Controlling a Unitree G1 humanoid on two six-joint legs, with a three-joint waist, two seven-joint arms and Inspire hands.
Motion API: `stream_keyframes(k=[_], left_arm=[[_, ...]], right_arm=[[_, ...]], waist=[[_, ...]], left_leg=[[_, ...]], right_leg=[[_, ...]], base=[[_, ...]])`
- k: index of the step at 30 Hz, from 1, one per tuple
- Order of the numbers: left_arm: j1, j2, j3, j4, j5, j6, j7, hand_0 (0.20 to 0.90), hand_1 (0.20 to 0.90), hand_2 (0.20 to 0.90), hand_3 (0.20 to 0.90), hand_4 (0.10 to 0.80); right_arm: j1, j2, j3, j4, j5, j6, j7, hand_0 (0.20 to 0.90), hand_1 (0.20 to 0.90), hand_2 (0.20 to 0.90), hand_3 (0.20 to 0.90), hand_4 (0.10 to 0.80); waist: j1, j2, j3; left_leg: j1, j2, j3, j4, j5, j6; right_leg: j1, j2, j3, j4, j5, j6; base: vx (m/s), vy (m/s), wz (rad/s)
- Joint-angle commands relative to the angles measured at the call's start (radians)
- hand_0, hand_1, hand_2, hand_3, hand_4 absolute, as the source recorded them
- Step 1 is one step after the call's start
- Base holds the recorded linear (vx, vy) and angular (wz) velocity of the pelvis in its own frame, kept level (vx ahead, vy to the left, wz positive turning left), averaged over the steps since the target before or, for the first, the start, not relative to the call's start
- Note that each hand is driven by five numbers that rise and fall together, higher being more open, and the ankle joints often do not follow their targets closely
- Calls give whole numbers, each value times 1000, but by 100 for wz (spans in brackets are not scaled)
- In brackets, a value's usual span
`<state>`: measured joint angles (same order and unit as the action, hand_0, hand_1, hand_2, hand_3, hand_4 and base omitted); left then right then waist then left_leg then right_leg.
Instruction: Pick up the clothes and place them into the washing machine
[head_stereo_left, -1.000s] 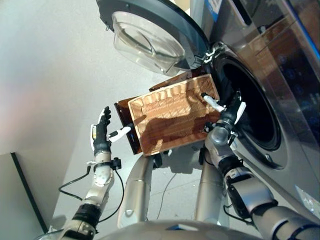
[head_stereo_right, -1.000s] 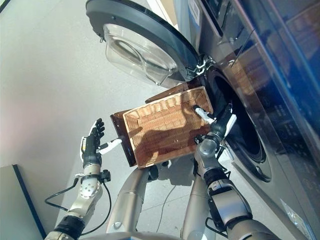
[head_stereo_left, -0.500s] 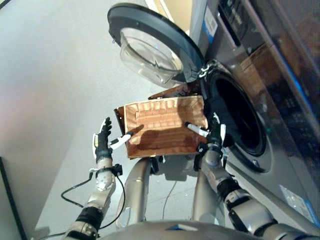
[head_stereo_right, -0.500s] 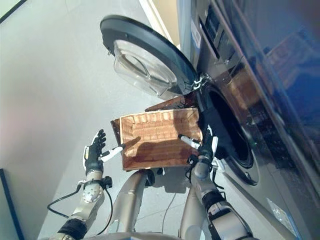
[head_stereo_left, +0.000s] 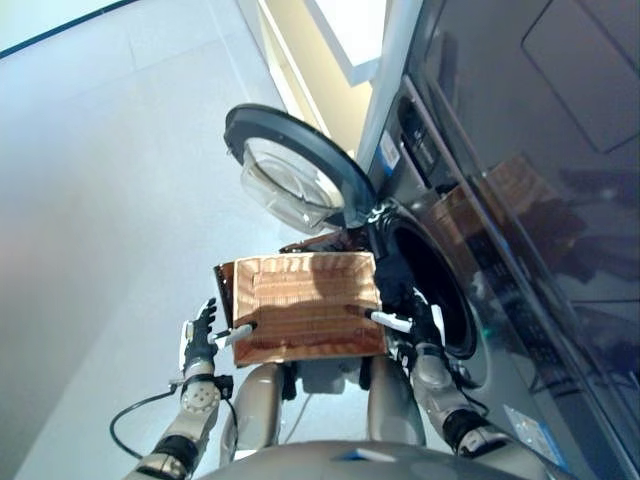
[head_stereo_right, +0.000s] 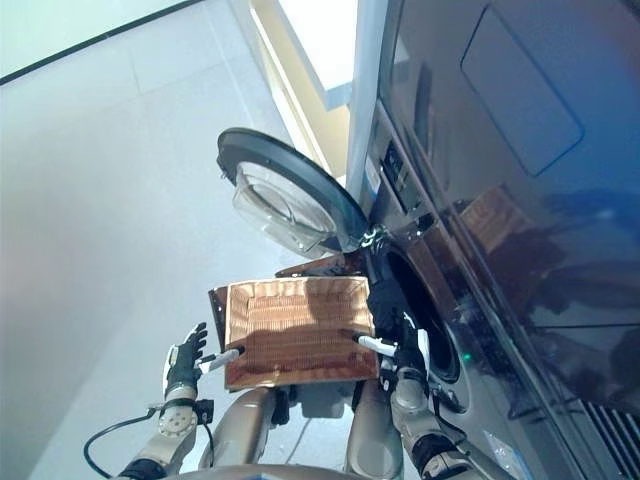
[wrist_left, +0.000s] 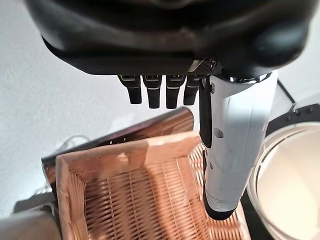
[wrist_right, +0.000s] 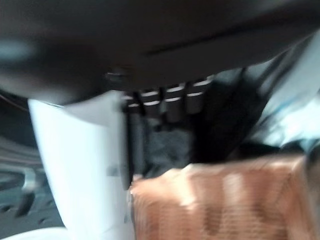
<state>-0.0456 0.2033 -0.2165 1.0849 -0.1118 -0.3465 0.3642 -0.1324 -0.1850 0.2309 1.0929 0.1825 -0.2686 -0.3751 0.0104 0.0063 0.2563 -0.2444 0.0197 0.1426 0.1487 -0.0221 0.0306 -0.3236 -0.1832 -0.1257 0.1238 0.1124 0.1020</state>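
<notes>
A dark grey front-loading washing machine (head_stereo_left: 520, 200) fills the right side of the scene, its round porthole door (head_stereo_left: 290, 180) with a clear domed glass swung fully open to the left and the dark drum opening (head_stereo_left: 425, 290) exposed. Small labels sit on the machine's front near the door hinge and lower down, but their writing is too small to make out. A rectangular woven wicker basket (head_stereo_left: 300, 318), light brown, sits just in front of the drum opening, resting on a dark brown board (head_stereo_left: 226, 290) whose edge shows along the basket's left side. The basket's woven floor is visible across its whole interior in both head views and in the left wrist view; no clothes can be made out in it, and nothing can be discerned inside the dark drum. The left hand (head_stereo_left: 200, 340) is beside the basket's left edge with fingers straight and spread, its white-covered thumb reaching toward the rim; it holds nothing. The right hand (head_stereo_left: 425, 325) is at the basket's right edge, between basket and drum opening, fingers extended and relaxed, white-covered thumb lying over the basket rim, nothing grasped. The surrounding floor (head_stereo_left: 110, 200) is pale grey
</notes>
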Motion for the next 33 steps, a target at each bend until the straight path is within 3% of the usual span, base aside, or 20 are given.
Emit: stream_keyframes(k=[1, 15, 18, 23, 33], left_arm=[[1, 28, 7, 42, 58, -11, -12, 900, 900, 900, 900, 800], [80, 20, 66, 185, 132, 35, -97, 900, 900, 900, 900, 800], [81, 23, 73, 179, 142, 37, -101, 900, 900, 900, 900, 800], [61, 26, 44, 138, 160, 27, -77, 900, 900, 900, 900, 800], [-34, 38, -14, 44, 95, 16, -42, 900, 900, 900, 900, 800]], right_arm=[[76, -20, -21, -24, -31, -16, 41, 900, 900, 900, 900, 800], [158, 20, -89, 138, -94, 25, 122, 900, 900, 900, 900, 800], [139, 14, -20, 176, -258, 63, 79, 900, 900, 900, 900, 800], [47, -32, 203, 134, -596, 118, 21, 900, 900, 900, 900, 800], [-170, -94, 225, 70, -527, 131, -17, 900, 900, 900, 900, 800]], waist=[[4, 9, -89], [7, -24, -226], [15, -31, -241], [34, -33, -190], [67, -30, -45]], left_leg=[[-3, -6, -30, -73, 59, -63], [176, -16, -24, -171, 45, -60], [191, -16, -29, -178, 42, -60], [170, -17, -41, -153, 37, -55], [-15, -20, -90, -27, 37, -47]], right_leg=[[46, 35, -34, 15, -47, 0], [224, 41, -50, -80, -46, 19], [239, 44, -50, -91, -47, 19], [228, 42, -61, -80, -49, 13], [72, 26, -96, 40, -62, -10]], base=[[162, -4, -2], [113, 5, 2], [64, -9, 1], [-18, -12, 5], [-120, -34, 18]])
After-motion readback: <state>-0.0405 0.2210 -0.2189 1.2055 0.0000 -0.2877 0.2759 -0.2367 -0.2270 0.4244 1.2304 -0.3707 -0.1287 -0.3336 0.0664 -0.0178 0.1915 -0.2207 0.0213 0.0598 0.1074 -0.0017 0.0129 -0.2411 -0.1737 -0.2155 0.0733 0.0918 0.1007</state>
